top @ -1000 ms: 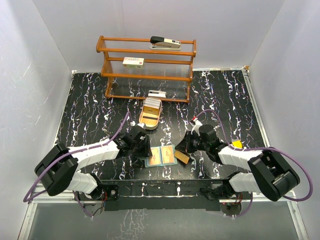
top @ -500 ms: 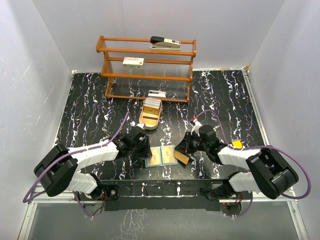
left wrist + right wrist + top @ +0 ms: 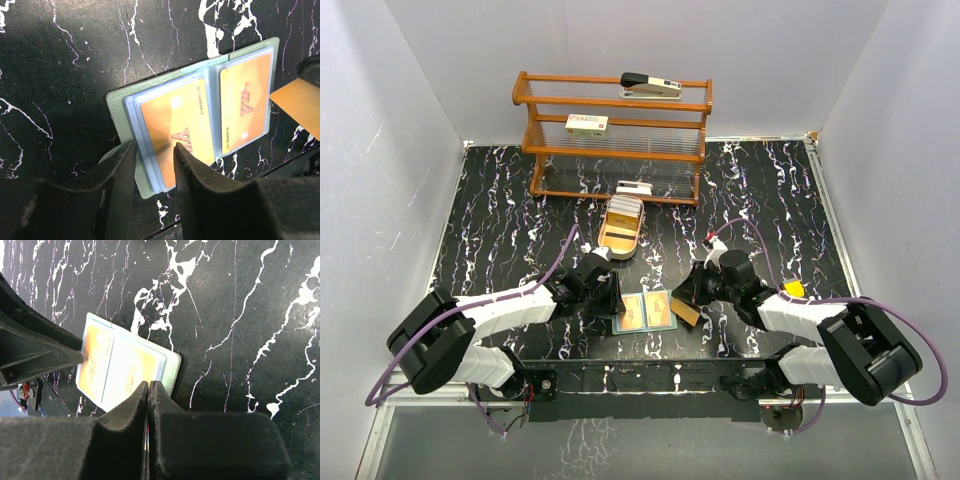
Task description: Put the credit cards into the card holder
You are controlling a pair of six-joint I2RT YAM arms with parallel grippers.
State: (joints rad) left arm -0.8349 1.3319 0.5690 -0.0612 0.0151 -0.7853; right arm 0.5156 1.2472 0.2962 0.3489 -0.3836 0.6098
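The sage-green card holder (image 3: 645, 312) lies open near the front edge. Two gold-orange credit cards (image 3: 180, 125) sit in its clear pockets. My left gripper (image 3: 611, 299) is open at the holder's left edge. In the left wrist view (image 3: 154, 150) one finger stands over the green edge and the other over the left card. My right gripper (image 3: 690, 297) is shut on another gold-orange card (image 3: 687, 315), held at the holder's right edge. The card's thin edge shows between the shut fingers (image 3: 148, 385) in the right wrist view, with the holder (image 3: 125, 367) just beyond. The held card also shows in the left wrist view (image 3: 300, 102).
A tan oval tray (image 3: 620, 228) with more cards stands behind the holder. A wooden rack (image 3: 615, 135) at the back carries a stapler (image 3: 650, 85) and white boxes (image 3: 586, 123). A small yellow object (image 3: 794, 288) lies beside the right arm.
My right gripper with its card has edged slightly to the right. My left gripper stays at the holder's left edge. Little else differs.
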